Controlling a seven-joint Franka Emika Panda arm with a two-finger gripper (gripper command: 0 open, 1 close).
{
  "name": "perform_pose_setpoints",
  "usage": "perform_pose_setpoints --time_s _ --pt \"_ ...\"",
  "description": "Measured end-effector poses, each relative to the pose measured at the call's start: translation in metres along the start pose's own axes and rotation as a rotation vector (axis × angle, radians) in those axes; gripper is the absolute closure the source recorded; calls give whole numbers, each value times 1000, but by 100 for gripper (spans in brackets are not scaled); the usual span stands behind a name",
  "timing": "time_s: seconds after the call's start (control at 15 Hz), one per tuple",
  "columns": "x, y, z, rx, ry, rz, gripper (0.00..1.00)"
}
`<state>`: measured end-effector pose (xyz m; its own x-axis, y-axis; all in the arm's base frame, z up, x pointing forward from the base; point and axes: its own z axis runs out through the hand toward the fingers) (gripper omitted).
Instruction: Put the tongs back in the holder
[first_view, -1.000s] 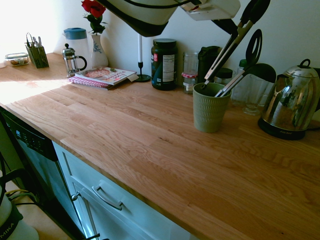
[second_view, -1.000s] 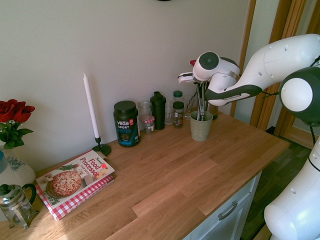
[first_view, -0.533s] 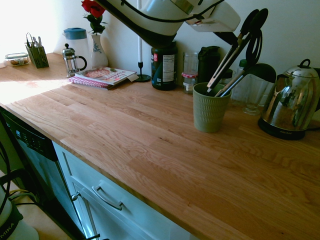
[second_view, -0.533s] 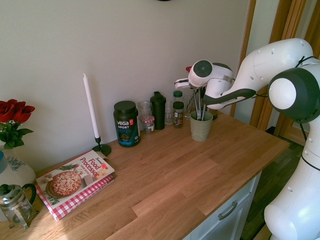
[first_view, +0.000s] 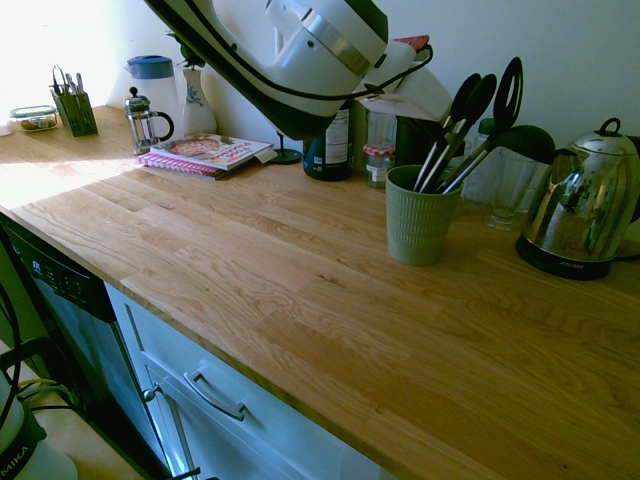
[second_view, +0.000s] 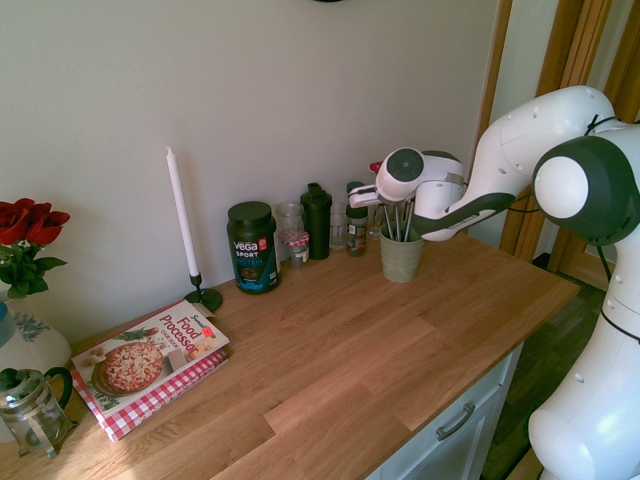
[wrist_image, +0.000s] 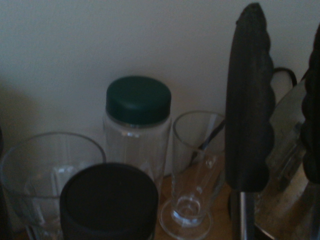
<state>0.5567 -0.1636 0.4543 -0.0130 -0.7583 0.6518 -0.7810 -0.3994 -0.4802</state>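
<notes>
The sage-green ribbed holder (first_view: 415, 225) (second_view: 401, 258) stands near the wall on the wooden counter (first_view: 300, 290). The tongs (first_view: 468, 100) (second_view: 397, 222) lean inside it, joined end down and black tips up and to the right. My gripper (first_view: 438, 130) (second_view: 398, 208) hovers just above the holder's rim, shut on the tongs' silvery arms. A black slotted spatula (first_view: 508, 90) also stands in the holder. The wrist view shows the tongs' black tips (wrist_image: 248, 110) close up in front of jars and glasses.
A steel kettle (first_view: 585, 205) and a tall glass (first_view: 510, 185) stand right of the holder. Jars and bottles (second_view: 318, 220) line the wall behind it, beside a dark Vega tub (second_view: 253, 248) and a candle (second_view: 181, 215). A cookbook (first_view: 205, 152), a French press (first_view: 145, 120) and a cutlery box (first_view: 75, 108) sit far left.
My gripper has come down with the tongs. Their lower end has sunk deep into the holder and the black tips sit much lower.
</notes>
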Motion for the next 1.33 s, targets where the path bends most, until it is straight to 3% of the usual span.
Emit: perform_pose_setpoints --time_s 0.6,0.87,1.13,1.33 --pt "14 10 -29 6 -8 6 0" --pt "50 -12 -74 65 -22 26 0" --pt "7 -24 -118 4 -264 -31 0" --pt "-32 -5 -133 -56 -477 -95 0"
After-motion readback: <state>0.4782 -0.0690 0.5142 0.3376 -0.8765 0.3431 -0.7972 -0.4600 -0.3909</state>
